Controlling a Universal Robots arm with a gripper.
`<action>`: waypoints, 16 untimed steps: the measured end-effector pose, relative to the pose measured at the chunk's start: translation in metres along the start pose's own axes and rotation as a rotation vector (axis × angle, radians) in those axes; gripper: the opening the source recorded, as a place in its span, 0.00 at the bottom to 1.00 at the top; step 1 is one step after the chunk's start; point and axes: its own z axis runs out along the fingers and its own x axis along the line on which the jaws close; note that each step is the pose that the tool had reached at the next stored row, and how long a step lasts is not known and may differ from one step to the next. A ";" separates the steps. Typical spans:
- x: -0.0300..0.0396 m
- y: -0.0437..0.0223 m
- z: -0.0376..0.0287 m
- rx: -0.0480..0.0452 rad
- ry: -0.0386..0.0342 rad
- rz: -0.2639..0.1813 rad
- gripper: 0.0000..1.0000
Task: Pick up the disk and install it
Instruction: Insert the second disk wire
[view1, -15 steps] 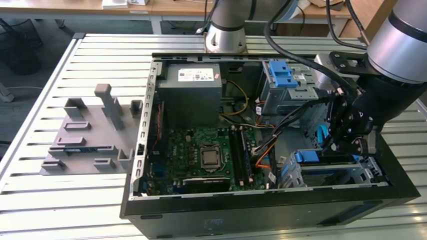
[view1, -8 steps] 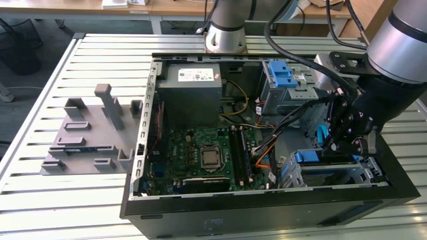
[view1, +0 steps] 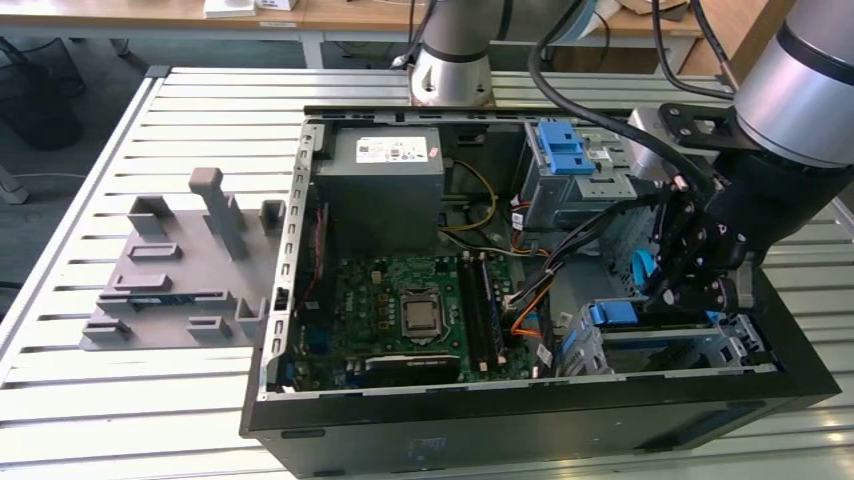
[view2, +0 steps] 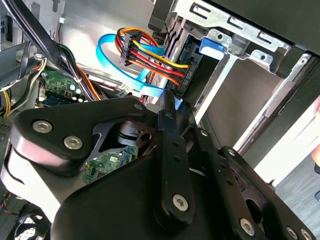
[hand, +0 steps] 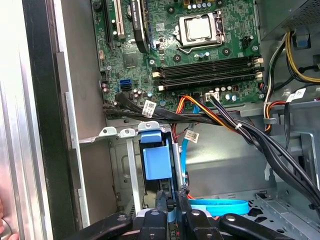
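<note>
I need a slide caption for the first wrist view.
Gripper part open at the blue-bracketed disk, low in the open computer case.

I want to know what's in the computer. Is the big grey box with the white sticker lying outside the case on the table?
No, in the exterior view the grey box sits inside the open computer case, beside the green circuit board.

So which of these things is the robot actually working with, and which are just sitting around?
In the job: blue-framed disk, down in the case; tool, right at it.
Just there: grey box with sticker; cage with blue latch; circuit board; grey stand on the table.
</note>
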 end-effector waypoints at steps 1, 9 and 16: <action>0.0000 0.0000 -0.0002 0.0000 0.0000 0.000 0.23; 0.0002 0.0000 -0.0061 0.0000 0.0000 0.000 0.23; 0.0004 0.0001 -0.0125 -0.0001 -0.0002 0.000 0.23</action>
